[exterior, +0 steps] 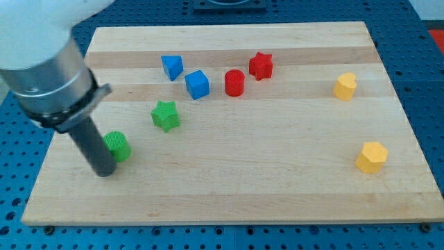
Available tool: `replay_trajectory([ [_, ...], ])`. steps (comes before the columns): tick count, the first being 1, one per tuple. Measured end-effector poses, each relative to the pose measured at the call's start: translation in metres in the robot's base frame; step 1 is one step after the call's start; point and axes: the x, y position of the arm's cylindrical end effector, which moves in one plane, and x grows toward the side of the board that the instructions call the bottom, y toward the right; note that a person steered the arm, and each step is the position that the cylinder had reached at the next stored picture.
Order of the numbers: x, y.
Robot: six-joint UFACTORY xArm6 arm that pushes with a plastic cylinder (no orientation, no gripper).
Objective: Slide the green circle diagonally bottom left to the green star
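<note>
Looking at the one camera view: my tip [104, 171] sits on the wooden surface [277, 187] at the view's lower left, touching or just beside the green circle [118, 146], on its left and slightly below. No claw on this rig, just the rod, so an open or closed state can't be told. The green star [166, 115] lies up and to the right of the circle, near but apart, so the circle already looks to be at the star's bottom-left diagonal. Rest, well away: blue triangle [172, 67], blue cube [197, 84], red cylinder [234, 82] and red star [261, 65] along the top middle; two yellow blocks at the right, one upper [344, 86], one a hexagon lower [371, 157]. Risks from here, as judgement: a round block rolls off a rod pushing off-centre, so the circle could slip sideways, past the rod. Pushing too far up-right would knock the green star out of place. The thick rod body hides part of the circle, so exact contact is unclear.
</note>
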Motion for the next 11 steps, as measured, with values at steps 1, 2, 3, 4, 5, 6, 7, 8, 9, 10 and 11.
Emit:
replay_trajectory([
  [1, 0.0, -0.019],
  [2, -0.035, -0.013],
  [3, -0.035, -0.013],
  [4, -0.035, -0.013],
  [5, -0.045, 0.011],
  [6, -0.052, 0.018],
  [7, -0.054, 0.02],
  [8, -0.054, 0.02],
  [9, -0.062, 0.022],
  [10, -0.062, 0.022],
  [11, -0.062, -0.002],
])
